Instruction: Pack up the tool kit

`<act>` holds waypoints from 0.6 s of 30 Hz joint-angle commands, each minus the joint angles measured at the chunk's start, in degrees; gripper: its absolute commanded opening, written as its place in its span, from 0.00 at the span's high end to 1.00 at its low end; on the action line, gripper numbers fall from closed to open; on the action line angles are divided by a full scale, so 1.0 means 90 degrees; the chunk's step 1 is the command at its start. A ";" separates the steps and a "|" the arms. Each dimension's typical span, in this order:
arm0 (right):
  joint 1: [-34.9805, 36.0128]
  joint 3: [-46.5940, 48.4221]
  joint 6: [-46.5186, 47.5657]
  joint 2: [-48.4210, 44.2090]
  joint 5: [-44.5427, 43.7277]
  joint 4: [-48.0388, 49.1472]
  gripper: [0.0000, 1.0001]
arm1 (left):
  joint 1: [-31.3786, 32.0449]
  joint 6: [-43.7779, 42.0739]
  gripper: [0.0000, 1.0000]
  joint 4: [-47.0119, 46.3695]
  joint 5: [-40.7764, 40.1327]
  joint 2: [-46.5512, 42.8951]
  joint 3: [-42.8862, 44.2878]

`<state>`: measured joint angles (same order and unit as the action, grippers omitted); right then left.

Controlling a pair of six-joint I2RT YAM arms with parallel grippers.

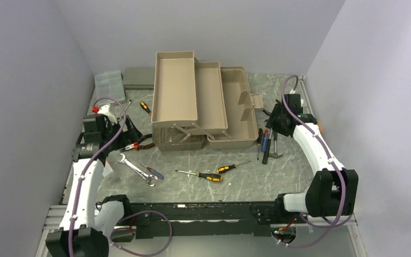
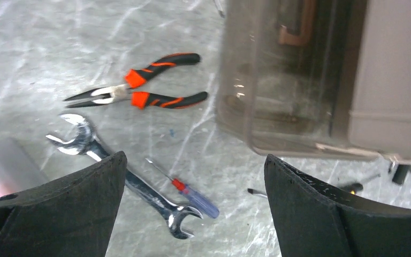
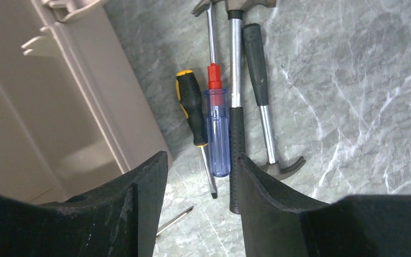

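Note:
The taupe toolbox [image 1: 235,115] stands open mid-table with its trays [image 1: 175,88] folded out. Its smoky lid [image 2: 278,80] shows in the left wrist view. My left gripper [image 1: 132,133] is open and empty [image 2: 195,158], above orange-black pliers [image 2: 139,91], a wrench [image 2: 128,182] and a small blue screwdriver [image 2: 192,195]. My right gripper [image 1: 273,118] is open and empty [image 3: 202,158], just right of the toolbox wall [image 3: 59,107], above a yellow-black screwdriver [image 3: 191,110], a blue screwdriver [image 3: 217,128] and two hammers [image 3: 236,134] [image 3: 259,69].
Two yellow-black screwdrivers [image 1: 206,175] [image 1: 230,167] lie in front of the toolbox, and another [image 1: 145,107] lies to its left. A clear organiser box [image 1: 109,84] and a flat grey case [image 1: 139,77] sit at the back left. Walls close in on three sides.

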<state>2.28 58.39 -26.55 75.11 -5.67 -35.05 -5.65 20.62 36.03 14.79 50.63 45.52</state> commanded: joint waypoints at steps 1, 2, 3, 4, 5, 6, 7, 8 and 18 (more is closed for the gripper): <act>-0.0118 -0.0183 -0.0079 0.0095 0.0002 0.0555 0.48 | -0.0659 -0.0070 0.01 0.0295 -0.0014 0.0140 0.0263; -0.0131 -0.0228 -0.0040 0.0168 0.0039 0.0614 0.49 | -0.0787 0.0081 0.01 0.0024 0.0101 -0.0171 0.0127; -0.0131 -0.0268 0.0026 0.0239 0.0091 0.0679 0.49 | -0.0849 0.0215 0.01 -0.0143 0.0149 -0.0488 -0.0033; -0.0136 -0.0292 0.0095 0.0313 0.0136 0.0740 0.50 | -0.0861 0.0303 0.01 -0.0373 0.0187 -0.0801 -0.0158; -0.0137 -0.0291 0.0151 0.0413 0.0155 0.0778 0.50 | -0.0860 0.0315 0.01 -0.0548 0.0261 -0.1013 -0.0199; -0.0137 -0.0287 0.0196 0.0502 0.0167 0.0792 0.50 | -0.0858 0.0312 0.01 -0.0510 0.0314 -0.1116 -0.0166; -0.0139 -0.0273 0.0225 0.0598 0.0193 0.0832 0.51 | -0.0860 0.0316 0.01 -0.0400 0.0340 -0.1162 -0.0106; -0.0132 -0.0261 0.0259 0.0691 0.0223 0.0871 0.52 | -0.0862 0.0292 0.01 -0.0317 0.0421 -0.1176 -0.0044; -0.0121 -0.0249 0.0348 0.1664 0.0868 0.1435 0.54 | -0.0847 0.0618 0.04 -0.0523 0.1567 -0.2461 -0.0563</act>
<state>1.26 56.05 -24.47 88.07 -0.99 -26.55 -13.21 25.39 32.93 25.17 32.60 39.62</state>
